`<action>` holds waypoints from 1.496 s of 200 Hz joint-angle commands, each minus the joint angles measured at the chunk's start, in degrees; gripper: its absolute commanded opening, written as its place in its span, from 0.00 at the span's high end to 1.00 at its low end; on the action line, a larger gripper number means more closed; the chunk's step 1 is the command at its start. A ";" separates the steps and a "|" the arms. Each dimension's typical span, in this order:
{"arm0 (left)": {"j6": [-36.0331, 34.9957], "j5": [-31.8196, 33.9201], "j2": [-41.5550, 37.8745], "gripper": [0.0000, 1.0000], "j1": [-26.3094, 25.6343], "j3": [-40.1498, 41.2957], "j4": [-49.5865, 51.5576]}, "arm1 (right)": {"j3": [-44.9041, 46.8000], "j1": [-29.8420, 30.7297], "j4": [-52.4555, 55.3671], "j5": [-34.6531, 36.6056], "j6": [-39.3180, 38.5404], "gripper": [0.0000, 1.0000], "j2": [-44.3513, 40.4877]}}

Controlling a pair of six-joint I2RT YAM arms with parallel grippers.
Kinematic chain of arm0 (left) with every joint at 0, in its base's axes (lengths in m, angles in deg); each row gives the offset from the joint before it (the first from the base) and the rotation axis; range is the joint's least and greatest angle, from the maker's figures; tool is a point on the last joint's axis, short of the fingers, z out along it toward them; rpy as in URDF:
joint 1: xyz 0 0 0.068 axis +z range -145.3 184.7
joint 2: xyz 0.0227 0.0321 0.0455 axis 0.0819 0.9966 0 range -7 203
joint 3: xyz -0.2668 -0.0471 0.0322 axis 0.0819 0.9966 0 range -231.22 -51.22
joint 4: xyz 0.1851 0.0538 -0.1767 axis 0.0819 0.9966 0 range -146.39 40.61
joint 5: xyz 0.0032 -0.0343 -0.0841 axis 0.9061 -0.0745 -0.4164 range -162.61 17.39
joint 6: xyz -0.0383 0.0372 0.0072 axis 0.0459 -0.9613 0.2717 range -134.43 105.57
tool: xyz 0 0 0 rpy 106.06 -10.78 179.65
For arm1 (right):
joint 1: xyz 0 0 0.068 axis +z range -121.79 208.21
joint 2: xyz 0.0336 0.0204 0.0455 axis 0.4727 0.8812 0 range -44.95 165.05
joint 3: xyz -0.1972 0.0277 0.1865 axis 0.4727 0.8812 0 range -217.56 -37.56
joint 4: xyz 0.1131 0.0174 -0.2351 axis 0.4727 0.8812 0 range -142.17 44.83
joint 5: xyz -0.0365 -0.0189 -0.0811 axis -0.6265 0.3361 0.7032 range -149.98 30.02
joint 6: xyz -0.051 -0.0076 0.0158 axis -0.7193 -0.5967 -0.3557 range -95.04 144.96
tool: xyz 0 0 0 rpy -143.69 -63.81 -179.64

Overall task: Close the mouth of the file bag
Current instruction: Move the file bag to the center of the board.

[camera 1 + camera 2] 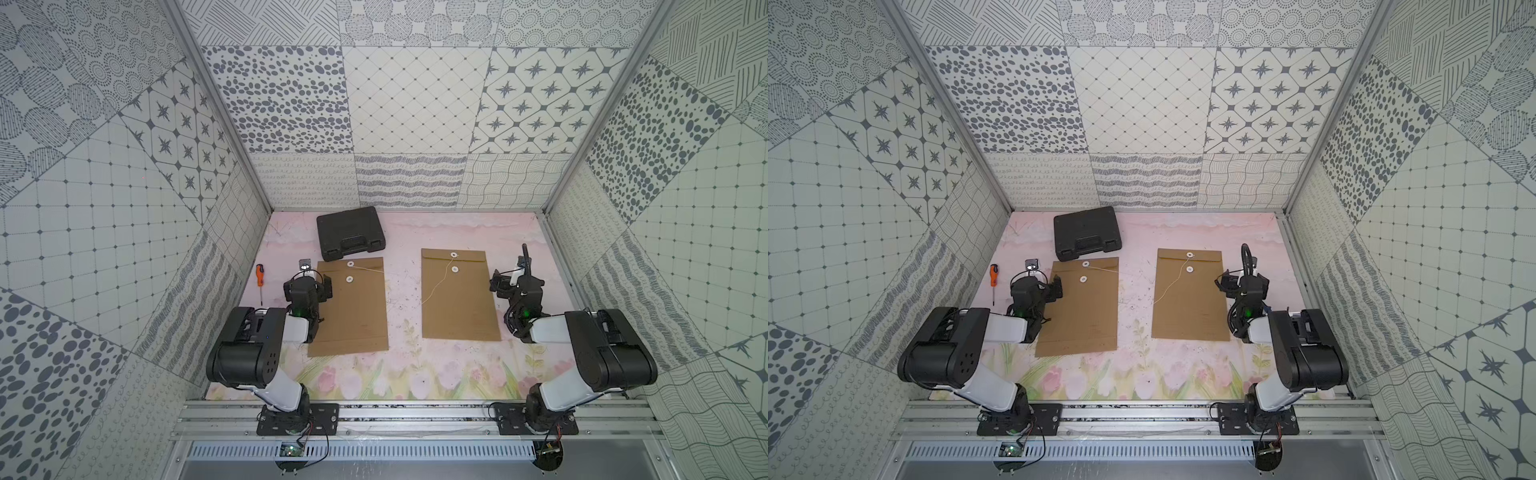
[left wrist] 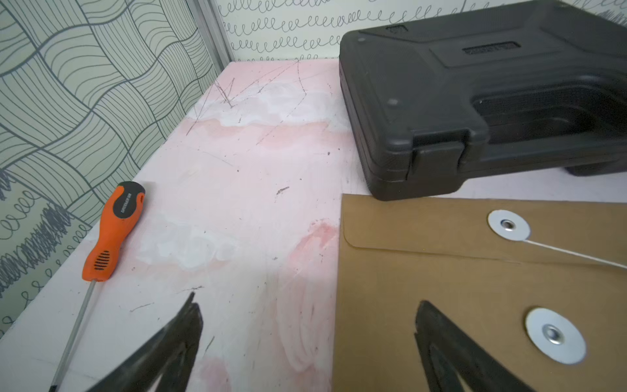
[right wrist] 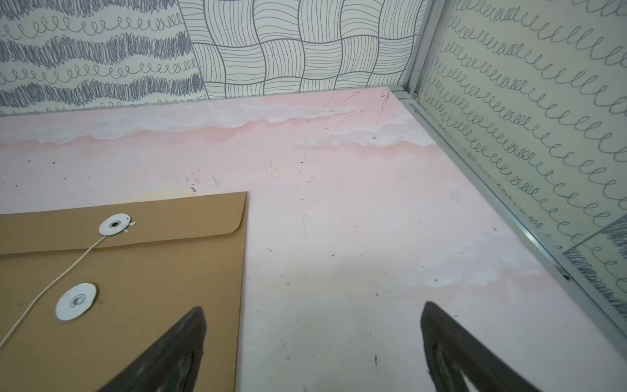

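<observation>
Two brown paper file bags lie flat on the pink table in both top views, one on the left (image 1: 357, 316) and one on the right (image 1: 459, 303). Each has its flap folded down, two white round buttons and a loose white string. The left bag's string (image 2: 576, 254) trails from the flap button (image 2: 508, 224); the lower button (image 2: 554, 334) is bare. The right bag's string (image 3: 51, 288) runs from its flap button (image 3: 114, 224) past the lower button (image 3: 76, 301). My left gripper (image 2: 307, 302) is open astride the left bag's left edge. My right gripper (image 3: 314, 308) is open at the right bag's right edge.
A shut black tool case (image 1: 350, 232) sits at the back, its front corner over the left bag's top edge. An orange-handled screwdriver (image 1: 260, 278) lies left of the left gripper near the side wall. Patterned walls enclose the table on three sides.
</observation>
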 commanded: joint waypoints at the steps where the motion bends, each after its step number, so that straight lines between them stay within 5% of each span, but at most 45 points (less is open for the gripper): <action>1: -0.30 0.16 0.11 0.02 0.00 -0.25 -2.23 | -0.07 0.03 -3.18 -0.20 0.31 0.01 -0.31; 200: -0.31 -1.35 -0.54 0.02 0.52 -0.32 -2.01 | -0.11 0.10 -4.20 1.15 0.49 0.01 -0.73; 219: -2.74 2.42 -5.03 0.02 -2.36 -0.37 1.82 | -1.67 0.96 2.29 0.57 -0.78 0.01 -5.33; 242: -3.81 11.84 -13.25 0.02 -7.31 -2.60 12.27 | -11.42 2.39 26.63 3.19 2.54 0.01 -14.52; 276: 8.60 15.07 -24.00 0.02 -10.21 -10.58 35.37 | -25.06 5.82 55.11 11.40 15.04 0.01 -20.20; 299: 17.49 15.36 -27.35 0.02 -10.31 -20.33 54.88 | -31.22 6.65 65.31 2.92 17.21 0.01 -21.92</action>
